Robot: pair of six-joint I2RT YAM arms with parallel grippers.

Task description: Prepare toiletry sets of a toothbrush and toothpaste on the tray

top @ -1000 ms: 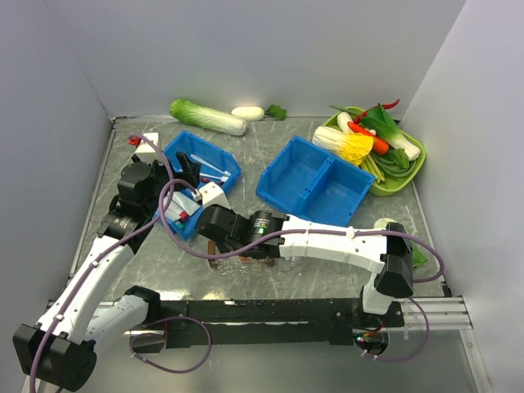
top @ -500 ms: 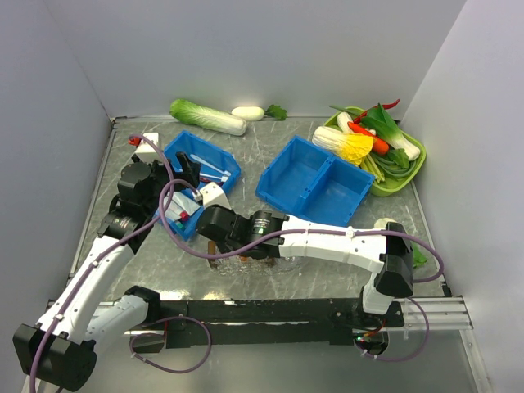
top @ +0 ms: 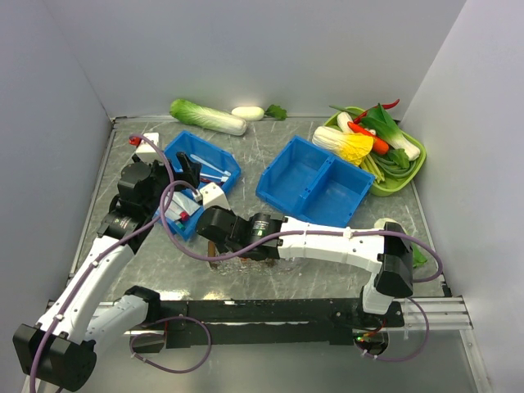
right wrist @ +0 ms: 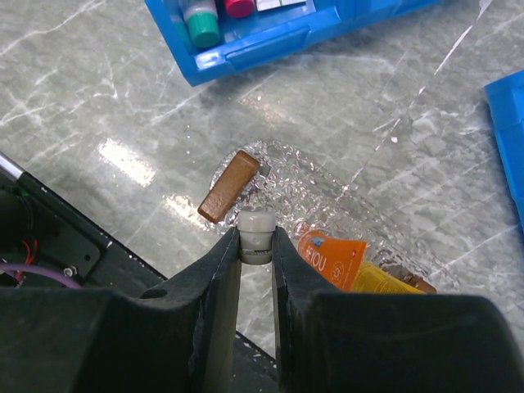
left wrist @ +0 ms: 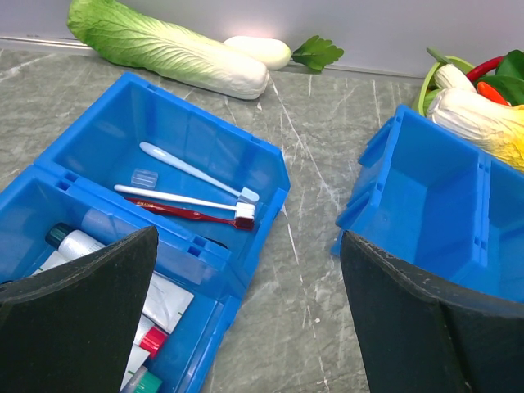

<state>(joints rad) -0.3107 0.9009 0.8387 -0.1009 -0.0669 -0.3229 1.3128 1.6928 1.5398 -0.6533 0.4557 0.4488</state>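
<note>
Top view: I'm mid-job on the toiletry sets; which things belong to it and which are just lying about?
Job: clear tray; toothbrushes; toothpaste tubes; their blue bin; orange tube on the tray; white-capped tube in the right pincer.
Lying about: napa cabbage; white radish; green vegetable tray; divided blue bin.

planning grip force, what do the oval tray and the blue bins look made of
Tray: clear glass or hard plastic, glossy and bumpy; the marbled table shows through it. Blue bins: opaque moulded plastic, smooth with a slight sheen, with moulded ribs and rims.
</note>
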